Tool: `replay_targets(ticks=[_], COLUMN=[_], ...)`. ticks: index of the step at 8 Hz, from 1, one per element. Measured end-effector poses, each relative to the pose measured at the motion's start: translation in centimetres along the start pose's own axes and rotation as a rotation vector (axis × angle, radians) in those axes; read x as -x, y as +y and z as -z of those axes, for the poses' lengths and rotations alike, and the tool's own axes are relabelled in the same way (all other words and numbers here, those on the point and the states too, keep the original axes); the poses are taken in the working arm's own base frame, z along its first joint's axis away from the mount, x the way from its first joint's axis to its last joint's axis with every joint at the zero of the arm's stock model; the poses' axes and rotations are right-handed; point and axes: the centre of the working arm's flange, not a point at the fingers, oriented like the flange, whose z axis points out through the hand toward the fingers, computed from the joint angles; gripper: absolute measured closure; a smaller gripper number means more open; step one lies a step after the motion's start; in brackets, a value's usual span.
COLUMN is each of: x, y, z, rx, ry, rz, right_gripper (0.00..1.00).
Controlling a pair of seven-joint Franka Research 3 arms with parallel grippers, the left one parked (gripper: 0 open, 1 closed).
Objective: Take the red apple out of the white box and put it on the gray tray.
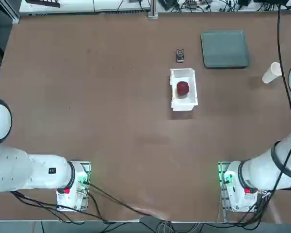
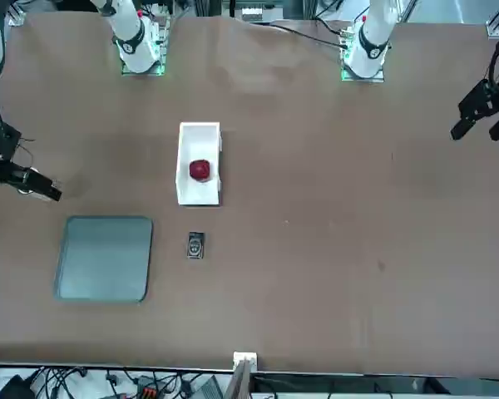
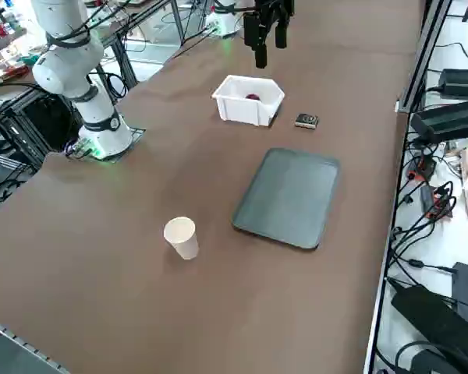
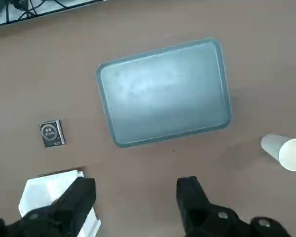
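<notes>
Apple (image 1: pixel 183 88), red, sits inside the white box (image 1: pixel 183 102) mid-surface; gray tray (image 1: pixel 224 49) lies at the box's 1 o'clock in the top view, well apart, a small black item (image 1: pixel 180 55) just beyond the box at 12. Right gripper (image 4: pixel 135 190) hangs high above bare surface (image 1: pixel 87 97) near the tray and a paper cup (image 1: pixel 271 73), jaws spread, pinching nothing.

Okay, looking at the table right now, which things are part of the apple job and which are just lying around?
Part of the job: red apple, inside the white box; gray tray, bare; right tool, open, up above the table near the tray.

Just lying about: white paper cup standing upright; small black item beside the box.
</notes>
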Motion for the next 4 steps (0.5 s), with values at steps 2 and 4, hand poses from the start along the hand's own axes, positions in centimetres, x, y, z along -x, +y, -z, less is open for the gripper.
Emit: replay_targets(ticks=[2,4], x=[0.00,-0.01], y=[0.00,0.00], z=[0.00,-0.02], rx=[0.000,0.000], ry=[0.000,0.000], rz=[0.000,0.000], right_gripper=[0.00,0.00])
